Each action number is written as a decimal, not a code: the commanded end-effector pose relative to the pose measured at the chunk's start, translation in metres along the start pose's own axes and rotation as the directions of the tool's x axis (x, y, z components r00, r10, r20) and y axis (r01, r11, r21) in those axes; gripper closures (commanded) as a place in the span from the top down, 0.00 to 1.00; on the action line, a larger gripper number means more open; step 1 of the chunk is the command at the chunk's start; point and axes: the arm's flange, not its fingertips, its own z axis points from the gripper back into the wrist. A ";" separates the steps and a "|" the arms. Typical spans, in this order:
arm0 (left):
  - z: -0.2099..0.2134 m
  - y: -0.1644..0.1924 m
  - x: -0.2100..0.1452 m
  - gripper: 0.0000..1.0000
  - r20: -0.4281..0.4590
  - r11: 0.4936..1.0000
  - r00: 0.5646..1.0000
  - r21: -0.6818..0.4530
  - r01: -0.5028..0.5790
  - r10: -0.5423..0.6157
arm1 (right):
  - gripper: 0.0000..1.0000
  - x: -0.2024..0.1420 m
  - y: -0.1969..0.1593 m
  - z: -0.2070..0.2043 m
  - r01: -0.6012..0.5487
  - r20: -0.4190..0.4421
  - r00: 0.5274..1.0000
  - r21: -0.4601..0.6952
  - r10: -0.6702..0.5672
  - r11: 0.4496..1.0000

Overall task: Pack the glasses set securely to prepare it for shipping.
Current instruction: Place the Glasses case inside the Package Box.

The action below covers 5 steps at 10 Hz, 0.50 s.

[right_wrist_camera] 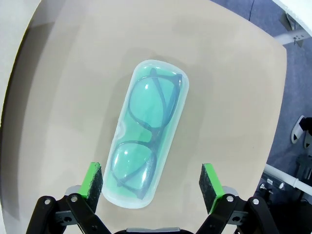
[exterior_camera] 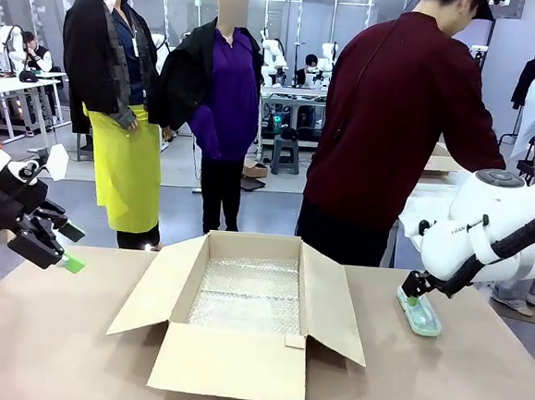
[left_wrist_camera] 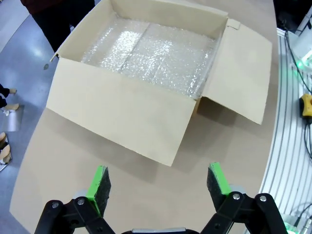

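Right wrist view: right hand (right_wrist_camera: 151, 175) spread wide, poised straight over the mint case (right_wrist_camera: 148, 134), dark-framed glasses (right_wrist_camera: 146, 122) showing through its lid. Case lies flat on the tabletop (right_wrist_camera: 58, 122), its near end between the pads (right_wrist_camera: 95, 183) and closer to one of them. Touching or not is hard to say from here. Over to the left hand (left_wrist_camera: 158, 183): also spread, empty, hanging above the tabletop. Open box (left_wrist_camera: 122, 117) just ahead of it, bubble wrap (left_wrist_camera: 151, 53) lining the bottom.

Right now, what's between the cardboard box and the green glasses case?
Only bare table. In the front view it runs from the cardboard box's right flap to the mint-green case, with nothing lying on it.
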 end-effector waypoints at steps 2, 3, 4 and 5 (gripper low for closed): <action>0.001 0.002 -0.001 1.00 0.018 1.000 1.000 -0.020 0.020 -0.019 | 1.00 0.000 0.000 0.000 0.000 0.000 1.000 0.000 0.000 1.000; 0.001 0.002 -0.001 1.00 0.018 1.000 1.000 -0.020 0.020 -0.019 | 1.00 0.012 -0.001 -0.007 0.031 -0.035 0.999 0.032 -0.030 0.999; 0.001 0.002 -0.001 1.00 0.018 1.000 1.000 -0.020 0.020 -0.019 | 1.00 0.018 0.001 -0.014 0.034 -0.056 0.998 0.027 -0.032 0.999; 0.001 0.002 -0.001 1.00 0.018 1.000 1.000 -0.020 0.020 -0.019 | 1.00 0.021 0.001 -0.022 0.050 -0.088 0.995 0.026 -0.048 0.998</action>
